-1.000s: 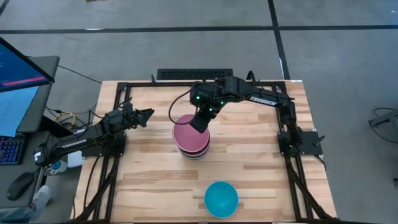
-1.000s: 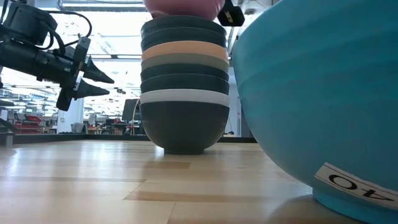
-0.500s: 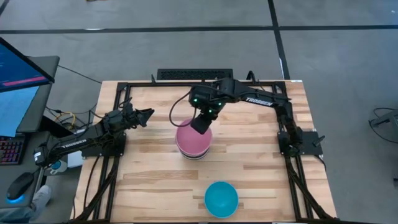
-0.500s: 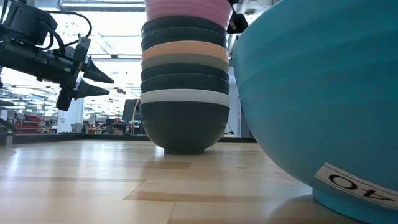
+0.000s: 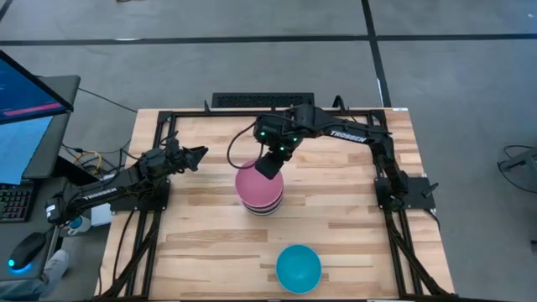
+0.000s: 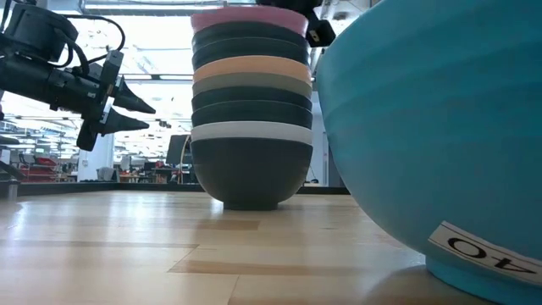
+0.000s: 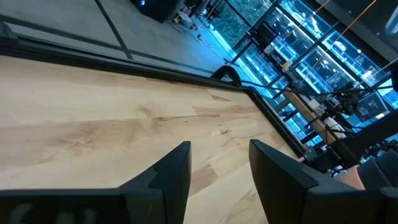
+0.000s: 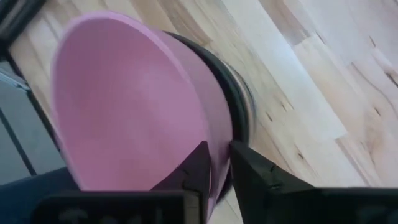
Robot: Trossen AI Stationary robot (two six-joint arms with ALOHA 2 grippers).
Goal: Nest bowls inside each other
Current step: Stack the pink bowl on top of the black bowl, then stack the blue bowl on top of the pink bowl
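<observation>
Wooden table (image 5: 352,226), right gripper (image 5: 268,164) pinching pink bowl (image 5: 258,184) rim, seemingly nested atop stack (image 6: 250,127)

Bowl stack (image 5: 259,191) mid-table; lone bowl (image 5: 299,268) near front edge

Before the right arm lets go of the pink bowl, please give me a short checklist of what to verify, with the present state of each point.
1. Pink bowl sits on the stack: ok, only its rim shows above the top black bowl.
2. Pink bowl level: ok in the low view.
3. Right tool pinches the pink rim: ok.
4. Stack upright on the table: ok.
5. Left tool apart from the stack: ok, open and empty.
6. Blue bowl free for the next pick: ok, alone at the table's near edge.
</observation>
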